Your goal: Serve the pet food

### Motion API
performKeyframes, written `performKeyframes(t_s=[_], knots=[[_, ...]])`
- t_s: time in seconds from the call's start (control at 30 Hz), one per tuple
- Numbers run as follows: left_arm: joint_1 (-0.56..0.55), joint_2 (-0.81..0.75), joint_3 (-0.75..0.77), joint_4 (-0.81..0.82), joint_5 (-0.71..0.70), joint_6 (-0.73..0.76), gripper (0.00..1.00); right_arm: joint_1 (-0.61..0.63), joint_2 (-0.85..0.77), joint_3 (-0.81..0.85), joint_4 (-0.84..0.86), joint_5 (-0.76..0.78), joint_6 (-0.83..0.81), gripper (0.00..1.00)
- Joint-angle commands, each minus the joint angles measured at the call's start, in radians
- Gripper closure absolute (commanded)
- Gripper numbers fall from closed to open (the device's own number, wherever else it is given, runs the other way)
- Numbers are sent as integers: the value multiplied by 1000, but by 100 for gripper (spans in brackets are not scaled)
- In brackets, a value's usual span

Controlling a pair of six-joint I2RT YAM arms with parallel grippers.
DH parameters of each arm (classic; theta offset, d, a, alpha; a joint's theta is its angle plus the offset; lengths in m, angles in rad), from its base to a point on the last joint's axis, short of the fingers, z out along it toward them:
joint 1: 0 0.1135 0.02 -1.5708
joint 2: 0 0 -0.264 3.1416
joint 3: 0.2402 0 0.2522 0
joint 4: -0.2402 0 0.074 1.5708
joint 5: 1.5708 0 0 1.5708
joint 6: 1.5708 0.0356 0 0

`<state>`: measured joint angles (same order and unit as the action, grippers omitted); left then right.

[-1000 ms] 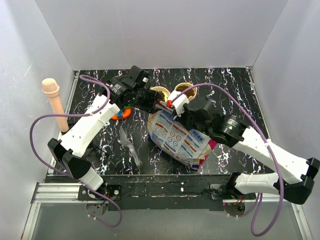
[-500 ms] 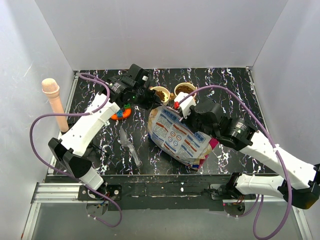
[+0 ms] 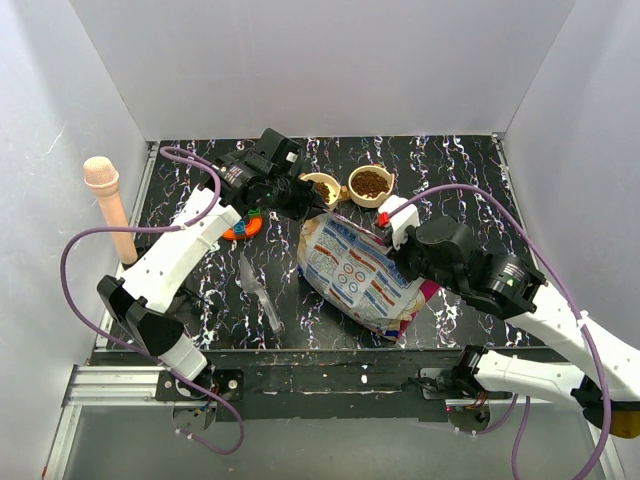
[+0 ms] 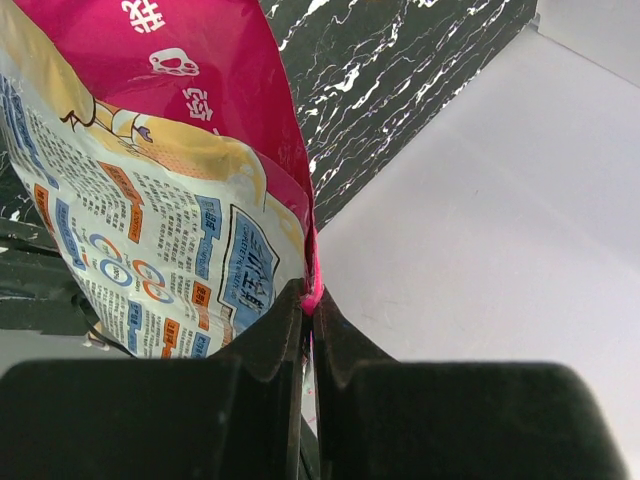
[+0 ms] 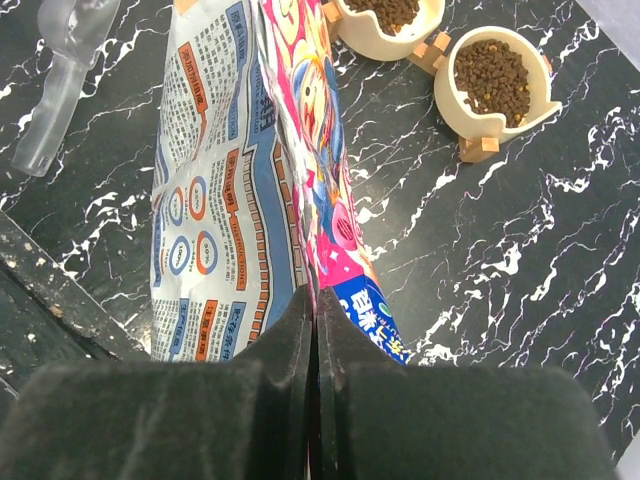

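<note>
The pet food bag (image 3: 358, 278), white printed back up with magenta edges, lies slanted mid-table. My left gripper (image 3: 300, 203) is shut on its far top corner; the left wrist view shows the jaws pinching the bag's (image 4: 150, 180) pink seam at the left gripper (image 4: 310, 297). My right gripper (image 3: 396, 237) is shut on the bag's right edge, seen in the right wrist view (image 5: 317, 300) on the bag (image 5: 250, 200). Two cream bowls (image 3: 330, 183) (image 3: 353, 190) behind the bag hold brown kibble (image 3: 371, 183), which also shows in the right wrist view (image 5: 492, 75).
An orange toy (image 3: 243, 226) lies under the left arm. A clear plastic scoop (image 3: 258, 288) lies left of the bag, also in the right wrist view (image 5: 60, 60). Small wooden blocks (image 5: 480, 150) sit by the bowls. A peach microphone-shaped object (image 3: 110, 205) stands off the table's left edge.
My right arm has pulled back to the right and nearer; the bag lies much where it was. The left gripper has barely moved.
</note>
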<state>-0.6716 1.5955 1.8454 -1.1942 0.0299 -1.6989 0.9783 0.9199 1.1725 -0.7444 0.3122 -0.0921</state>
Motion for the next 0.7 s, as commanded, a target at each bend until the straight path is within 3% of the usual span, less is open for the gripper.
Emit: performKeyframes(t_s=[0.0, 0.07, 0.17, 0.27, 0.47, 0.5, 0.53, 0.67], knots=[[18, -35, 15, 24, -42, -8, 100, -12, -50, 36, -225, 119, 71, 99], [20, -35, 14, 24, -42, -8, 100, -12, -75, 39, -269, 102, 84, 82], [24, -32, 12, 27, -35, -10, 100, -12, -144, -13, -271, 105, 84, 78], [23, -26, 12, 27, -30, -7, 100, -12, -165, -28, -321, 119, 114, 98], [23, -12, 29, 27, -30, -4, 100, -12, -200, -13, -389, 110, 158, 99], [23, -11, 28, 28, -30, -4, 100, -12, -207, -11, -392, 96, 154, 80], [23, -9, 26, 31, 3, -2, 100, -12, -213, -11, -394, 99, 149, 74], [23, -2, 31, 31, 13, 1, 100, -12, -211, -17, -430, 133, 131, 74]])
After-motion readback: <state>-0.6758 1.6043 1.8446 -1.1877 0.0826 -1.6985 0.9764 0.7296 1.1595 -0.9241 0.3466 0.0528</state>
